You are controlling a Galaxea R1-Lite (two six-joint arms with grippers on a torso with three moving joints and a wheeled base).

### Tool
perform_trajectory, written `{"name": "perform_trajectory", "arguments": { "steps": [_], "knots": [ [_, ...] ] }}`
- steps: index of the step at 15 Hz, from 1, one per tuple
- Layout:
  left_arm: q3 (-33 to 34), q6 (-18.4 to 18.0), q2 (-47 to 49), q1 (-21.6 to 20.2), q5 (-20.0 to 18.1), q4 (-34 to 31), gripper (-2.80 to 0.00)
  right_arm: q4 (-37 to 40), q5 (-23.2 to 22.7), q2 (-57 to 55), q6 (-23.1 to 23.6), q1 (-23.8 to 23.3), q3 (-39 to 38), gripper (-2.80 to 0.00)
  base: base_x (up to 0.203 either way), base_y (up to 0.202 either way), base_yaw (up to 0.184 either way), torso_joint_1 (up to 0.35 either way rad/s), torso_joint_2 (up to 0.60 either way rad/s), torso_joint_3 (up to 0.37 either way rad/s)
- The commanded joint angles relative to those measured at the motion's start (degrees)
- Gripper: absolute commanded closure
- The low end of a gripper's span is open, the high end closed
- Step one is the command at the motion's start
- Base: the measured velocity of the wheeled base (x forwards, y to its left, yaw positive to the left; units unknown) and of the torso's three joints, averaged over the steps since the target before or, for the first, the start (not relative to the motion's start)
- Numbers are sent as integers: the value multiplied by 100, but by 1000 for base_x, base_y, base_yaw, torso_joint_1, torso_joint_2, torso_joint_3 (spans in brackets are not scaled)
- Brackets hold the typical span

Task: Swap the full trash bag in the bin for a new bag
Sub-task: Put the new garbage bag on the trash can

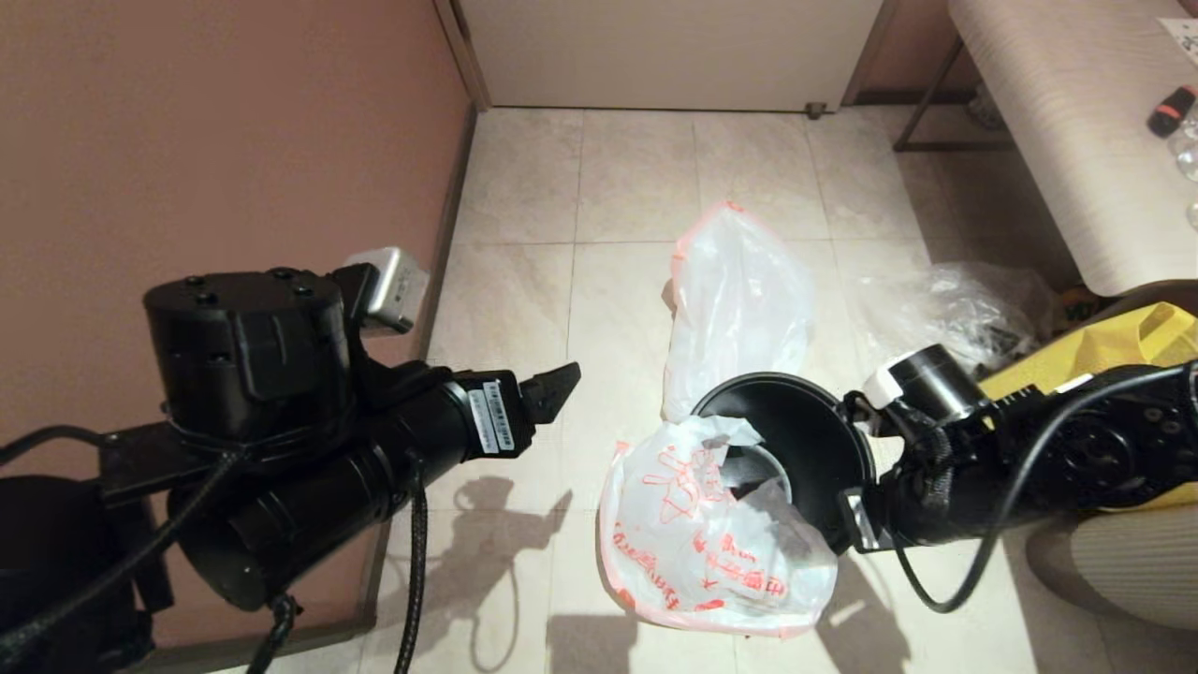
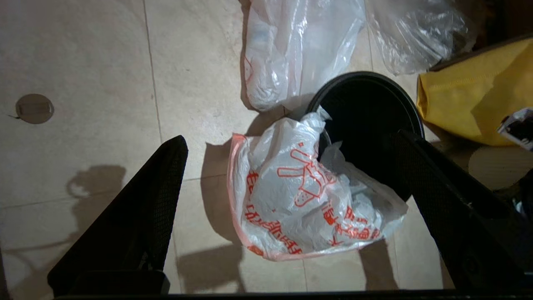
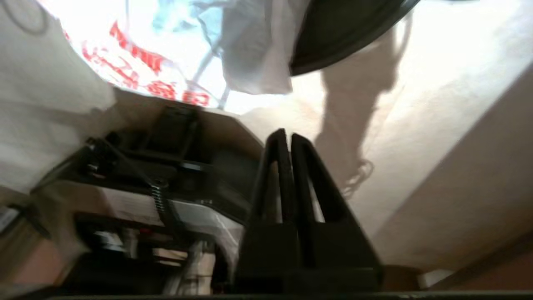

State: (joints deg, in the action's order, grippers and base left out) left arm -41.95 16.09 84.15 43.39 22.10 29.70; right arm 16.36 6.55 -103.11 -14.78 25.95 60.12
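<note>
**A:** What is the right gripper (image 3: pixel 287 139) doing?

**B:** Its two black fingers are pressing together, clenched, with nothing between them. It is sitting low on the right, just beside the near right side of the bin (image 1: pixel 814 440); the head view is hiding the fingertips behind the wrist, so I cannot tell whether it is touching the bin.

**A:** And the left gripper (image 2: pixel 287 175)?

**B:** It is standing wide open and holding nothing, hanging above the floor to the left of the bin, well apart from it.

**A:** Where is the new bag (image 1: pixel 711 534) lying?

**B:** The one with the red-orange print is draping over the bin's near left rim. Part of it is dipping into the black opening, and most of it is spilling out onto the tiled floor (image 1: pixel 524 309) on the near left.

**A:** The full trash bag (image 1: pixel 735 300)?

**B:** It is resting on the floor just beyond the bin, on its far left side, and seems to be touching the rim.

**A:** Anything else nearby?

**B:** A clear plastic bag (image 1: pixel 945 309) is lying crumpled to the far right of the bin, and a yellow tote (image 1: pixel 1123 351) is sitting to the right, beside a striped bench (image 1: pixel 1058 122).
</note>
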Motion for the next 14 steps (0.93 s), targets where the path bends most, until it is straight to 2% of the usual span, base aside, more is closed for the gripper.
{"name": "perform_trajectory", "arguments": {
  "steps": [1, 3, 4, 6, 8, 9, 11, 14],
  "knots": [
    [44, 21, 15, 209, 11, -41, -280, -17, 152, 533, 292, 7, -236, 0, 0, 0, 0, 0, 0, 0],
    [179, 190, 147, 751, -73, -200, -280, -281, 32, 766, 308, 15, -336, 0, 0, 0, 0, 0, 0, 0],
    [191, 409, 411, 1029, -83, -226, -280, -452, 20, 774, 265, 36, -338, 0, 0, 0, 0, 0, 0, 0],
    [8, 800, 1135, 1326, -160, -181, -280, -520, 13, 891, 214, 53, -317, 0, 0, 0, 0, 0, 0, 0],
    [-626, 918, 1543, 1426, -723, -157, -280, -520, 13, 922, 205, 271, -289, 0, 0, 0, 0, 0, 0, 0],
    [-942, 944, 1667, 1579, -937, -373, -280, -524, 28, 936, 207, 387, -257, 0, 0, 0, 0, 0, 0, 0],
    [-1448, 1094, 1768, 1809, -1092, -940, -280, -507, 36, 951, 79, 520, -119, 0, 0, 0, 0, 0, 0, 0],
    [-2003, 1732, 1641, 2141, -1176, -1002, -280, -485, 82, 902, -214, 592, -157, 0, 0, 0, 0, 0, 0, 0]
  ]
}}
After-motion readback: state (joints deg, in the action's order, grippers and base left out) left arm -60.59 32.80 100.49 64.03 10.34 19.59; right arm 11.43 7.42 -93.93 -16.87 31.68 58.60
